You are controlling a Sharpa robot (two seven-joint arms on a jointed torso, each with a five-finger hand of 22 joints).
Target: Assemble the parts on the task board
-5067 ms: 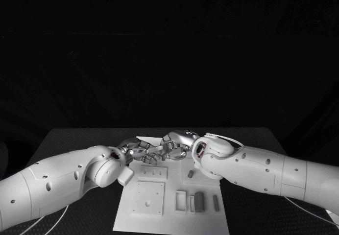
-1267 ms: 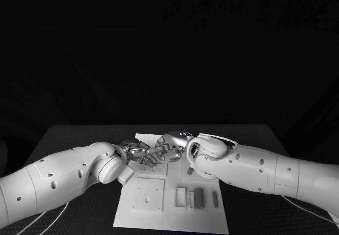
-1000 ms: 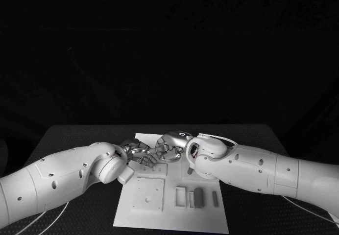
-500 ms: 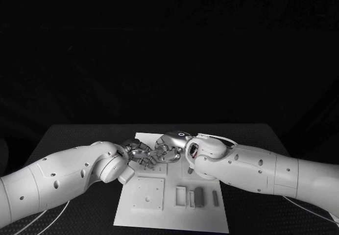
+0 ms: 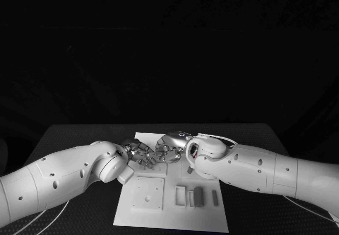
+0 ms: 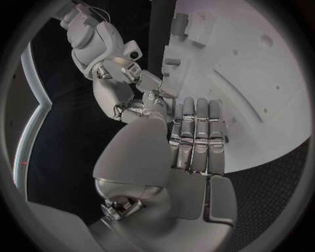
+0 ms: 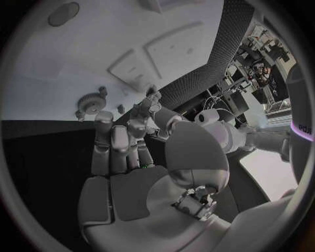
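The white task board [image 5: 168,205] lies mid-table. My two hands meet fingertip to fingertip above its far end. The left hand [image 5: 140,154] keeps its fingers [image 6: 197,131] straight and side by side, thumb alongside. The right hand [image 5: 169,150] brings its thumb and fingertips [image 7: 148,105] close to the left hand's thumb. Whether a small part sits between them is hidden. A grey gear-like part [image 7: 91,103] and small pegs [image 7: 121,108] stand on the board under the hands. Grey bar parts [image 5: 199,196] lie at the board's near right.
Raised square plates [image 5: 148,194] and white slots [image 5: 181,197] occupy the board's near half. A round recess [image 7: 63,13] sits in the middle of one square plate. Black table [image 5: 78,142] surrounds the board, with my two white forearms crossing over both of its sides.
Both hands have stayed together over the board's far end. The fingers shifted slightly against each other, and the arms edged a little to the left since the earliest frame.
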